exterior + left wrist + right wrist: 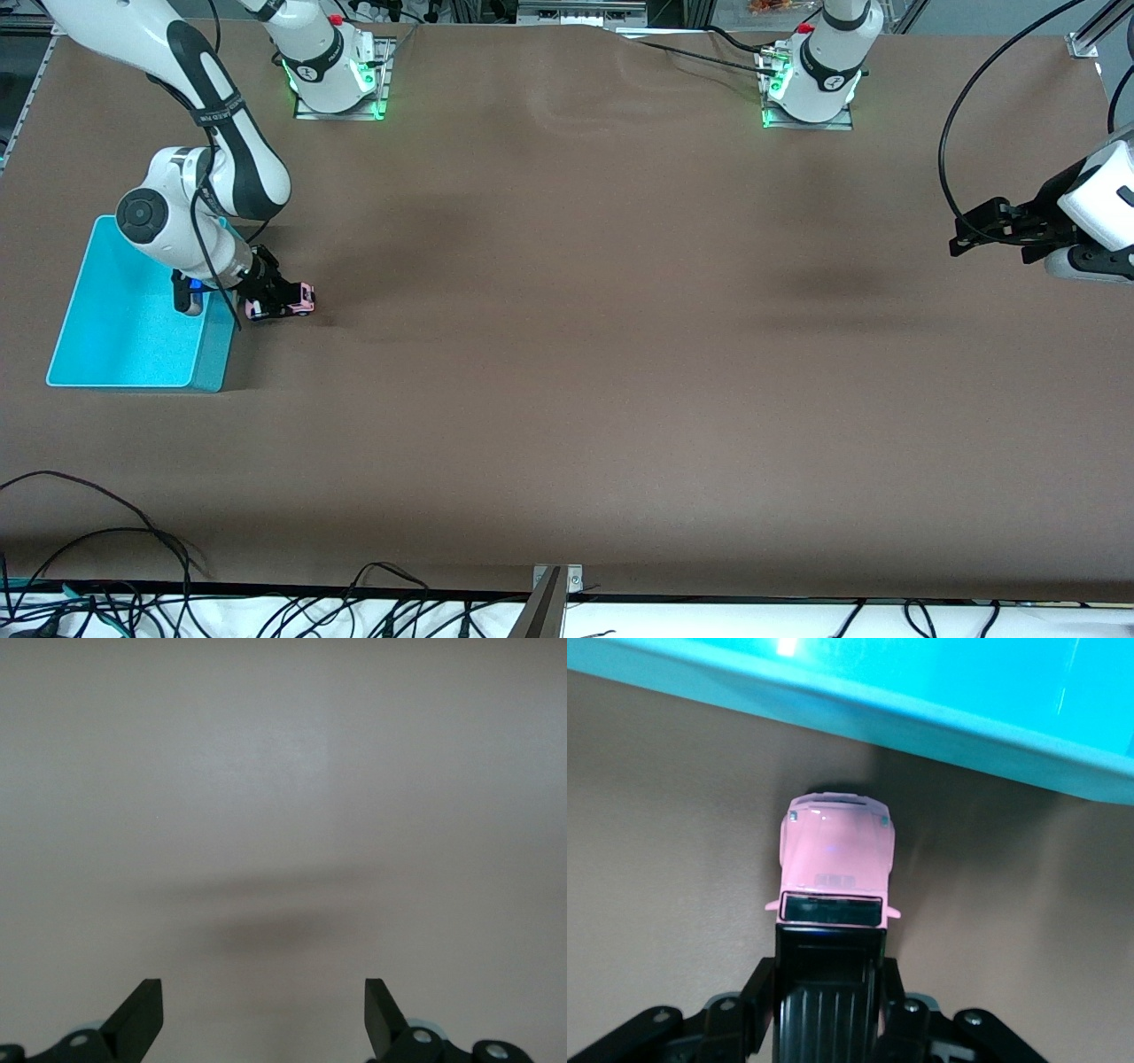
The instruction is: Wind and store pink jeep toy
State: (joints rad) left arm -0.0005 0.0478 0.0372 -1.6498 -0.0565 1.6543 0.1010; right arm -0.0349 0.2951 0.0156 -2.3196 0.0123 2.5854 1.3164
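Observation:
The pink jeep toy (292, 301) is tiny, with a black roof. It sits low at the brown table, right beside the turquoise bin (124, 337), on the bin's side toward the left arm's end. My right gripper (268, 296) is shut on the jeep's rear half. In the right wrist view the fingers (757, 992) clamp the black roof's sides. The pink hood (837, 859) points toward the bin wall (939, 709). I cannot tell whether the wheels touch the table. My left gripper (966, 237) is open and empty over the table's left-arm end. In the left wrist view it (264, 1019) sees only bare table.
The turquoise bin looks empty and stands near the table's right-arm end. Both arm bases (337, 71) (811, 80) stand along the table's top edge in the front view. Cables (106, 567) lie along the table edge nearest the front camera.

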